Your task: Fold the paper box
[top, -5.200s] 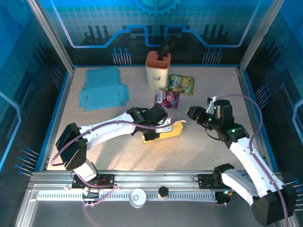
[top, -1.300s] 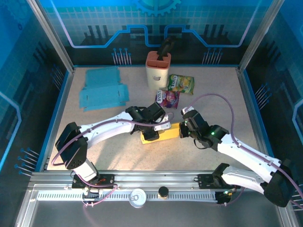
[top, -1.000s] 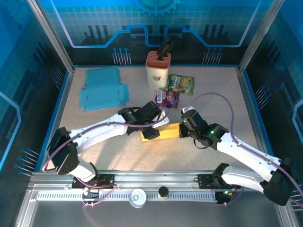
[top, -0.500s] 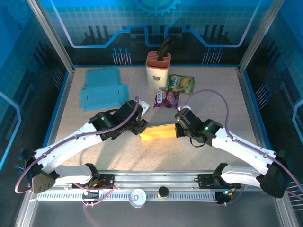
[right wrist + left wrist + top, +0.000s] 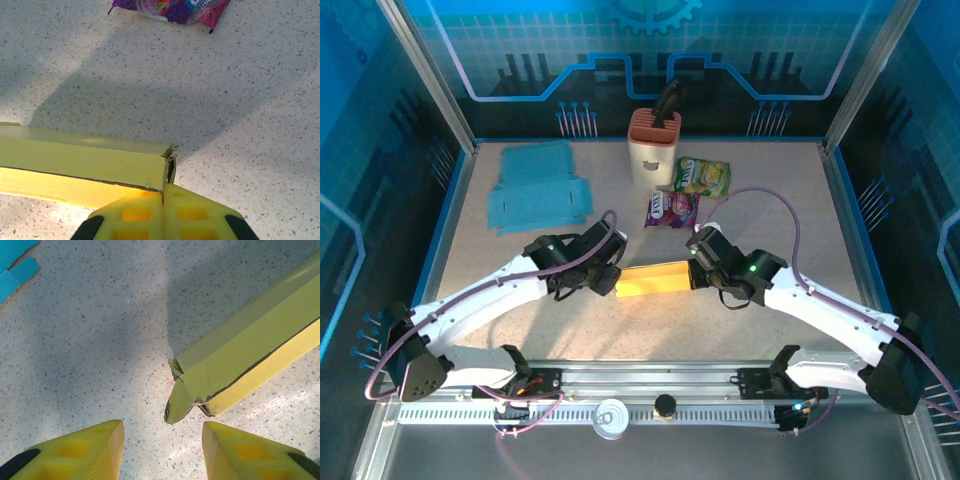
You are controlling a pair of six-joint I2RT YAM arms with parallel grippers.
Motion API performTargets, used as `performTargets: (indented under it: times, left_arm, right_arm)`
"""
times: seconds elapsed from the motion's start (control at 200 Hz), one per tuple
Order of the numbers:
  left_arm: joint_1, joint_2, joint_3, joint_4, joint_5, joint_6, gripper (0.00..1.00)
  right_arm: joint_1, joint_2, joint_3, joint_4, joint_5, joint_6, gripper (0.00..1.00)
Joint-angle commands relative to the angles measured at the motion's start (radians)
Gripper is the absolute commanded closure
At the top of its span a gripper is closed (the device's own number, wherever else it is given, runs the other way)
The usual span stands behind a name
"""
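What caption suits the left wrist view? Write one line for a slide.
Left gripper, jaws apart, faces the loose end flap of the yellow paper box.

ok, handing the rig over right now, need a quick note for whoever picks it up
Grippers: left gripper open, just short of the left end of the yellow box, touching nothing. The right gripper is shut on the box's right end.
Things: the box lies mid-table between the two grippers. The flat blue sheets are at far left.
Done: body formed into a long sleeve.
Left: the end flap on the left sticks out loose, probably tuck it next. The right end is hidden at the fingers.
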Motion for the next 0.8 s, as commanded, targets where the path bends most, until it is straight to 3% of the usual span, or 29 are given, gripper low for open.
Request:
performTargets:
  times: [0.0,0.24,0.795]
  left_arm:
    - [0.006,0.012,0.003,-0.007,0.02,0.012,0.58]
    - [0.006,0.041,-0.008,0.009,0.017,0.013,0.76]
    - [0.008,0.059,0.009,0.038,-0.002,0.032,0.86]
  right_arm:
    - [0.012,0.008,0.027,-0.032,0.002,0.019,1.0]
    - [0.013,0.007,0.027,-0.034,-0.002,0.017,1.0]
    - [0.013,0.008,0.027,-0.026,-0.007,0.013,1.0]
